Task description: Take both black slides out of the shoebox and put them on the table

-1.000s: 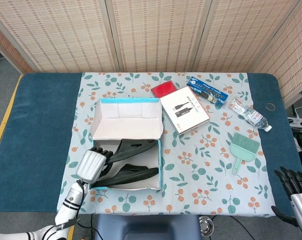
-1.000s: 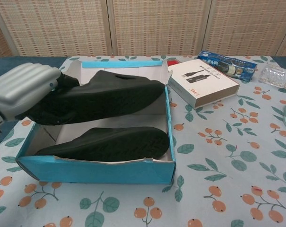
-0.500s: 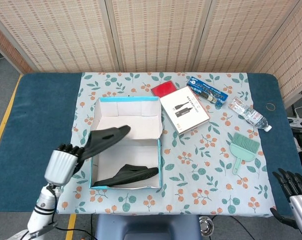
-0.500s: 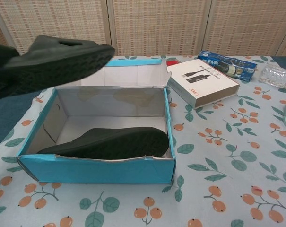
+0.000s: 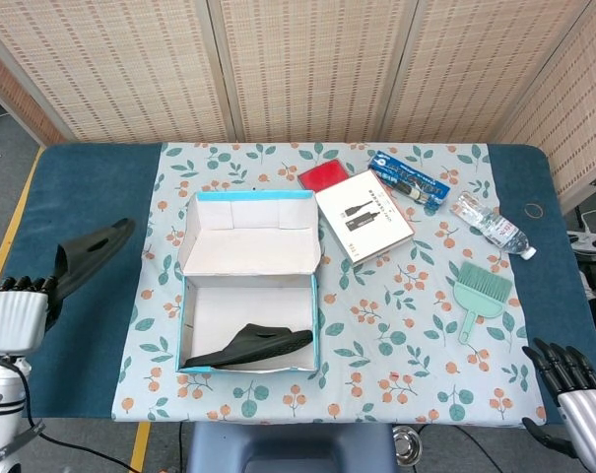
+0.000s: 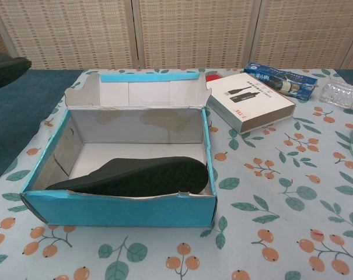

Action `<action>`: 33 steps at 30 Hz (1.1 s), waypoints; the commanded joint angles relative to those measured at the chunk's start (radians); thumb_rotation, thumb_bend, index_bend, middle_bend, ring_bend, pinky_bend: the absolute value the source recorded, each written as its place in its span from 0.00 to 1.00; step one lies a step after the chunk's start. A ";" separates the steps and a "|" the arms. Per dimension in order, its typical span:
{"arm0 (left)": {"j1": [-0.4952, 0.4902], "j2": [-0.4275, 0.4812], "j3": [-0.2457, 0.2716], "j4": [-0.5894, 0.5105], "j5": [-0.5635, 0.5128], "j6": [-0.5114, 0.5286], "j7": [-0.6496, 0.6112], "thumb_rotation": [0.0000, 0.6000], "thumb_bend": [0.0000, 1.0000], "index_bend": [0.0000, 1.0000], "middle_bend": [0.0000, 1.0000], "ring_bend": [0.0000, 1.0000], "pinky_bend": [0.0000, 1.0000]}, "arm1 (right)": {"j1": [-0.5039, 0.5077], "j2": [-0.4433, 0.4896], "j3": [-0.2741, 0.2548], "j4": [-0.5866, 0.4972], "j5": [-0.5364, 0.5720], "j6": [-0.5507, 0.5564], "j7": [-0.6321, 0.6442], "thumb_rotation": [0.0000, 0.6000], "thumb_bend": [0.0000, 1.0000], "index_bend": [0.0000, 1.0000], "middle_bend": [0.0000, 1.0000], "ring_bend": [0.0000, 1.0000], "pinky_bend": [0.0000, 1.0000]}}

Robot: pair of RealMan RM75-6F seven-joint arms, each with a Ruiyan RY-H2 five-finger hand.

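Note:
My left hand (image 5: 14, 313) holds one black slide (image 5: 89, 252) in the air over the dark blue table at the far left; its toe (image 6: 7, 62) just shows at the chest view's left edge. The blue shoebox (image 5: 314, 325) stands open on the flowered cloth. The other black slide (image 5: 250, 345) leans inside it against the front wall, its sole (image 6: 141, 177) facing the chest camera. My right hand (image 5: 575, 386) hangs at the table's front right corner, its fingers spread and nothing in them.
Behind the box to the right lie a red booklet (image 5: 323, 175), a white carton (image 5: 364, 215), a blue pack (image 5: 409, 178) and a plastic bottle (image 5: 491, 226). A green brush (image 5: 478, 294) lies right of the box.
My left hand has lifted the upper slide out of the shoebox and carried it left, over the bare table. The other slide stayed in the box. The right hand barely moved.

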 commanded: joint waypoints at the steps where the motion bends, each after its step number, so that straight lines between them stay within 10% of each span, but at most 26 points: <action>1: 0.007 -0.141 -0.044 0.268 -0.104 -0.154 -0.087 1.00 0.72 0.72 0.75 0.55 0.51 | -0.004 0.006 -0.002 0.004 -0.005 0.010 0.015 0.93 0.14 0.00 0.00 0.00 0.00; 12: 0.012 -0.269 -0.075 0.385 -0.163 -0.299 -0.144 1.00 0.56 0.08 0.06 0.08 0.29 | 0.000 0.008 -0.013 0.010 -0.030 -0.003 0.018 0.93 0.14 0.00 0.00 0.00 0.00; 21: 0.063 -0.209 -0.063 0.164 -0.094 -0.213 -0.436 1.00 0.42 0.00 0.00 0.00 0.22 | -0.004 0.003 -0.006 0.011 -0.022 0.007 0.013 0.93 0.14 0.00 0.00 0.00 0.00; 33: 0.113 0.040 0.038 -0.307 0.027 -0.173 -0.419 1.00 0.33 0.00 0.00 0.00 0.16 | -0.010 0.002 -0.005 0.006 -0.019 0.010 0.001 0.93 0.14 0.00 0.00 0.00 0.00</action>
